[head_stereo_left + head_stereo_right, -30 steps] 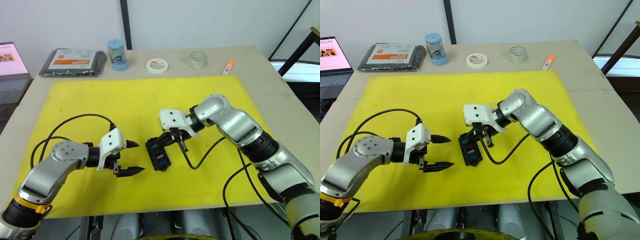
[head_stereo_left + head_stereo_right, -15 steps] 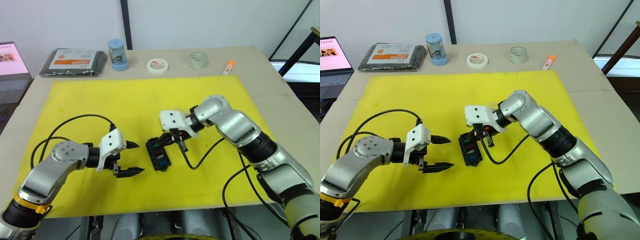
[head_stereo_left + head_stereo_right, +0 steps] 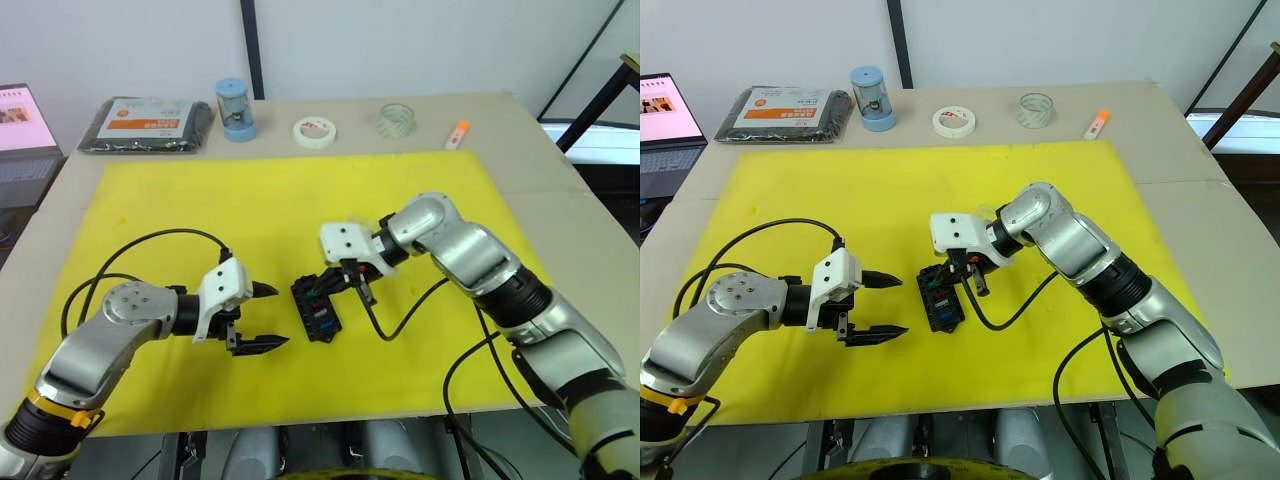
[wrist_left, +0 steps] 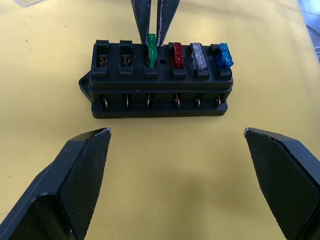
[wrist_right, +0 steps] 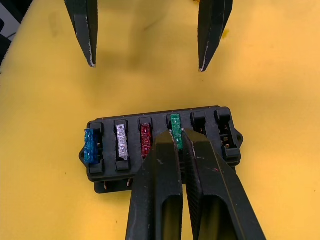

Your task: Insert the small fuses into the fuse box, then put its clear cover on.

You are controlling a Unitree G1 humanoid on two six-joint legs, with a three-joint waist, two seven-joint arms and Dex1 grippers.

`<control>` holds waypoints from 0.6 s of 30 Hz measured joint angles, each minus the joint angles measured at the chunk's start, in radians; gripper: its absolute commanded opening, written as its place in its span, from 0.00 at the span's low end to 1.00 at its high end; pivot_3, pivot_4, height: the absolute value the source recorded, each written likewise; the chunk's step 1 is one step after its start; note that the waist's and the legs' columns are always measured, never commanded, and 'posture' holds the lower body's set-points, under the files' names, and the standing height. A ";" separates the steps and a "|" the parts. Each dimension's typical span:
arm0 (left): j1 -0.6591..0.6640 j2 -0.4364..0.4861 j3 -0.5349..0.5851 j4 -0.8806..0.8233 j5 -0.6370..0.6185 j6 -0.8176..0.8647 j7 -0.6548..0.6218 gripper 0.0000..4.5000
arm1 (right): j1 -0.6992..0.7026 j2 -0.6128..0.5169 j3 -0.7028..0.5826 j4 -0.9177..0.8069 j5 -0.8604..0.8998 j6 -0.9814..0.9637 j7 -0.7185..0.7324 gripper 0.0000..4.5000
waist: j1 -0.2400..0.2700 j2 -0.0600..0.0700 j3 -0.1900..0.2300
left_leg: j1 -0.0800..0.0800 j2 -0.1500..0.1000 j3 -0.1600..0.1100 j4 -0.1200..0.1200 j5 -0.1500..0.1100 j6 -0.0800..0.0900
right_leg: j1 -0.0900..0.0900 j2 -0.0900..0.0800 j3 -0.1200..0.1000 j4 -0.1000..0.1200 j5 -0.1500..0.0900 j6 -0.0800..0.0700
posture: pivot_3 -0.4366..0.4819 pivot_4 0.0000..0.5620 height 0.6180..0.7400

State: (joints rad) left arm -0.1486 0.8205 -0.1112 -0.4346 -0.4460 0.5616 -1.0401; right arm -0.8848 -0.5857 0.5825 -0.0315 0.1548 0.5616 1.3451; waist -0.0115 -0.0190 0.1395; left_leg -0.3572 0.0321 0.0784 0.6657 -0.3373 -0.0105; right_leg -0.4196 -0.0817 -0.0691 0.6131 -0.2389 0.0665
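Observation:
The black fuse box lies on the yellow mat, between my two grippers. In the left wrist view, one row of the fuse box holds a green fuse, a red fuse, a white fuse and a teal fuse. Two slots beside the green one are empty. My right gripper is shut on the green fuse, which stands in its slot. My left gripper is open just left of the box and holds nothing. A corner of the clear cover shows beyond the box.
Along the table's far edge are a black packet with an orange label, a blue cylinder, a white tape roll, a clear tape roll and a small orange-tipped stick. A laptop sits at far left.

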 measured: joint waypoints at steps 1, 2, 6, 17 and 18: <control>0.000 0.000 0.000 0.000 0.000 0.000 0.000 0.99 | 0.000 0.000 0.000 0.002 -0.005 -0.002 0.001 0.00 | 0.000 0.000 0.000 | 0.000 0.000 0.000 0.000 0.000 0.000 | 0.000 0.000 0.000 0.000 0.000 0.000 | 0.48 0.27 1.00; 0.000 0.000 0.000 0.000 0.000 0.000 0.000 0.99 | 0.000 0.000 0.000 0.004 -0.009 -0.002 0.004 0.00 | 0.000 0.000 0.000 | 0.000 0.000 0.000 0.000 0.000 0.000 | 0.000 0.000 0.000 0.000 0.000 0.000 | 0.48 0.27 1.00; 0.000 0.000 0.000 0.000 0.000 0.000 0.000 0.99 | 0.000 0.001 0.002 0.012 -0.025 -0.016 0.013 0.00 | 0.000 0.000 0.000 | 0.000 0.000 0.000 0.000 0.000 0.000 | 0.000 0.000 0.000 0.000 0.000 0.000 | 0.48 0.27 1.00; 0.000 0.000 0.000 -0.002 0.000 0.000 0.001 0.99 | -0.004 0.026 0.031 0.056 -0.106 -0.109 0.018 0.00 | -0.003 0.000 0.000 | 0.005 0.000 0.000 0.000 0.000 0.000 | 0.005 0.001 0.000 0.000 0.000 0.000 | 0.48 0.27 1.00; 0.000 0.000 0.000 -0.004 0.000 0.000 0.001 0.99 | -0.004 0.027 0.032 0.056 -0.112 -0.111 0.018 0.00 | -0.003 0.000 0.000 | 0.006 0.000 0.000 0.000 0.000 0.000 | 0.005 0.001 0.000 0.000 0.000 0.000 | 0.48 0.27 1.00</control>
State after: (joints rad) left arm -0.1482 0.8204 -0.1112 -0.4383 -0.4458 0.5617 -1.0392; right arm -0.8889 -0.5583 0.6141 0.0241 0.0433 0.4510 1.3629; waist -0.0141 -0.0192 0.1391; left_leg -0.3513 0.0322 0.0781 0.6657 -0.3373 -0.0105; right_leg -0.4141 -0.0808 -0.0692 0.6128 -0.2389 0.0665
